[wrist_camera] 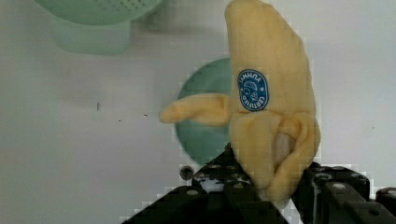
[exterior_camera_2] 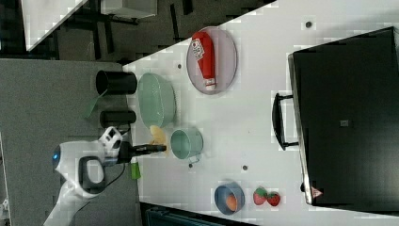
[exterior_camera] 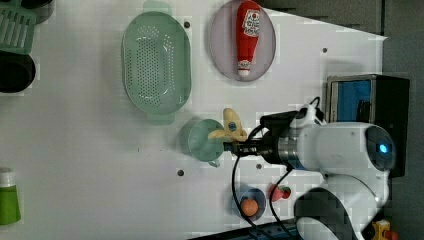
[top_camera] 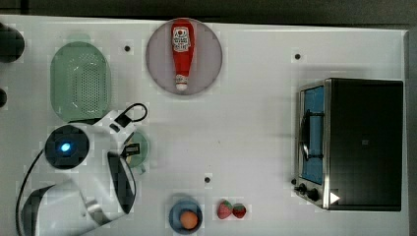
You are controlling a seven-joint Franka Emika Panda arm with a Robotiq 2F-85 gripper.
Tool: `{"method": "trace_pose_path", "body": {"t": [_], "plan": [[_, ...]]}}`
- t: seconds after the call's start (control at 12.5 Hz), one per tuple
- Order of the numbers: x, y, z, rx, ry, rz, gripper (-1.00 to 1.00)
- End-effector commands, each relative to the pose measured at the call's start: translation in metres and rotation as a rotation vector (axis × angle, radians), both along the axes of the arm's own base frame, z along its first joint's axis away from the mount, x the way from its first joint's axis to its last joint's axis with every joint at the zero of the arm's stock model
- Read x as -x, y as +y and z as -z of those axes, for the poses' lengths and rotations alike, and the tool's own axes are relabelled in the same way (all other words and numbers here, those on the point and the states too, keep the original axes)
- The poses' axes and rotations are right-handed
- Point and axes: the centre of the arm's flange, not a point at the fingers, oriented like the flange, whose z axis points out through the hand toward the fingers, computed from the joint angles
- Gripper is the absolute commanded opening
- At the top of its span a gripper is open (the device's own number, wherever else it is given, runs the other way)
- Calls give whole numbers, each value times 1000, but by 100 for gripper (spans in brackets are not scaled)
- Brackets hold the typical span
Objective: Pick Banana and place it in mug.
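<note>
The banana [wrist_camera: 268, 93] is a pale-yellow plush toy with a blue sticker and one peel flap sticking out sideways. My gripper [wrist_camera: 273, 189] is shut on its lower end, black fingers on either side. In the left view the banana [exterior_camera: 230, 126] hangs at the rim of the mint-green mug [exterior_camera: 202, 140], with the gripper [exterior_camera: 235, 146] just to the left view's right of the mug. The right view shows the banana [exterior_camera_2: 158, 135] raised beside the mug [exterior_camera_2: 186, 143], held by the gripper [exterior_camera_2: 160, 148]. From the top view my arm covers most of the mug [top_camera: 142, 147].
A large green strainer [top_camera: 81, 81] lies beyond the mug. A ketchup bottle [top_camera: 182, 51] rests on a grey plate [top_camera: 157, 54]. A blue cup [top_camera: 173, 216] holds an orange fruit, with two strawberries [top_camera: 232, 210] beside it. A toaster oven [top_camera: 359, 142] stands at the top view's right.
</note>
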Motion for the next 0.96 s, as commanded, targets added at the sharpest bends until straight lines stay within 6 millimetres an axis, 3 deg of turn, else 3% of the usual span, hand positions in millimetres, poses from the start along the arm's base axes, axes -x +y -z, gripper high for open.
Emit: {"method": "trace_pose_path", "body": {"t": [0.08,0.48,0.56,0.72,0.96], "plan": [[-12,-13,22,3,-15,81,-29],[-14,-19,34,8,-50,97,85],[-15,-20,33,7,-54,100,100],[-23,-25,24,-3,-84,118,100],[-43,-50,-36,-7,-187,177,100]]}}
